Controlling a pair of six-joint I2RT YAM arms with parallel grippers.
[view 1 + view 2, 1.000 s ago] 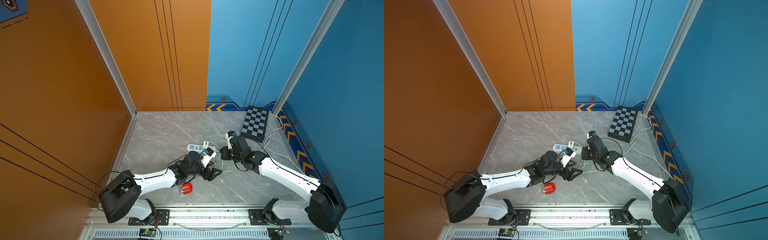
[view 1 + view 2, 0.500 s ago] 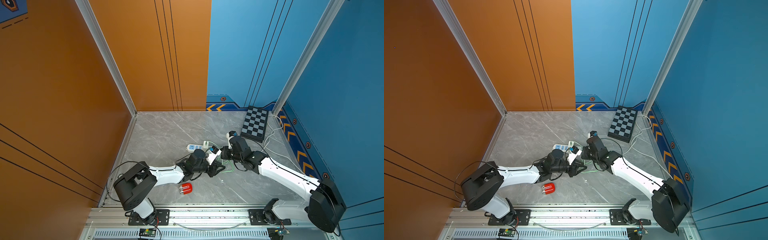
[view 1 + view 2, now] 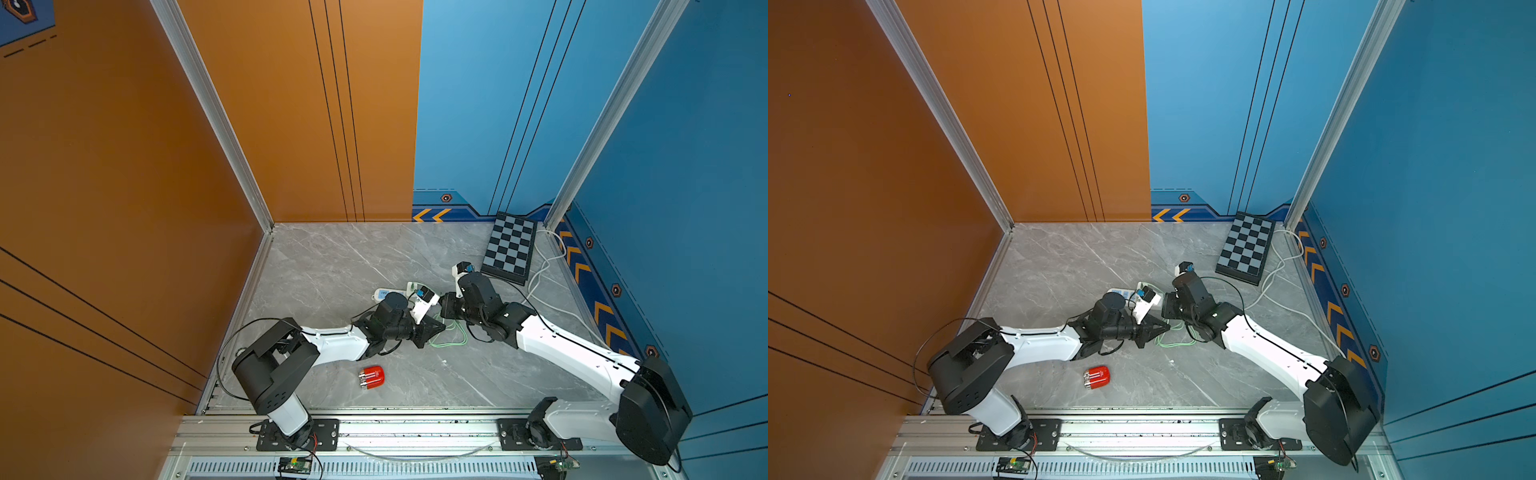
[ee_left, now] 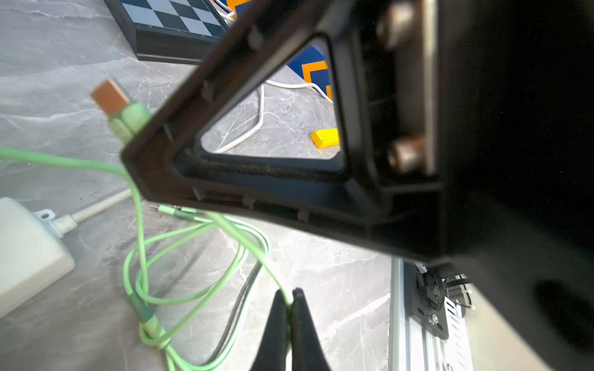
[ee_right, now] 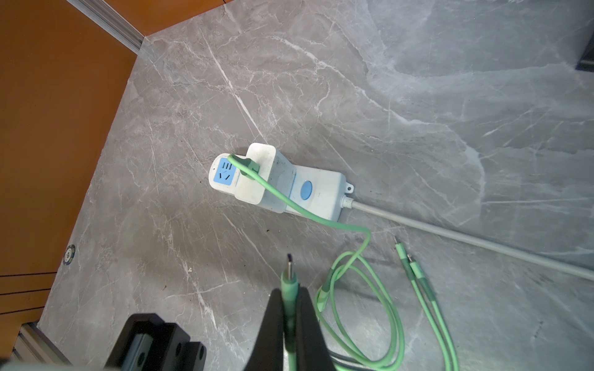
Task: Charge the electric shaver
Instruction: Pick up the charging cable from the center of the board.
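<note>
An orange wall closes the left side. A grey marble tabletop [image 3: 332, 266] meets it, with a metal rail along the front edge.

The left arm reaches inward from the front left. Its left tool [image 4: 290, 300] is pressed together, pinching a thin green cable [image 5: 340, 225] partway along its length.

In front of that arm's forearm lies the electric shaver [image 3: 371, 377], on its side near the front rail, well apart from both tools. Its silver heads point left and its rounded red end points right. It looks small, light and rigid. The glossy shell will probably be slippery, and the rounded body may roll. The safest hold seems to be across the middle of the body, clear of the heads. No charging port is visible.

Further back, at centre, is a white power strip [image 5: 321, 192]. A white charger block [image 5: 257, 173] is plugged into it, and the cable runs from that block.

The right tool [image 5: 290, 295] is pressed onto the cable's green plug [image 5: 289, 282], metal tip exposed.

Loose cable loops lie beneath both tools and could snag. Bare tabletop lies to the left and right of the shaver and across the back. The rail sits close in front of the shaver.

At far right, a checkerboard [image 3: 510, 249] and a white cord [image 3: 540, 270] lie by the blue wall.
</note>
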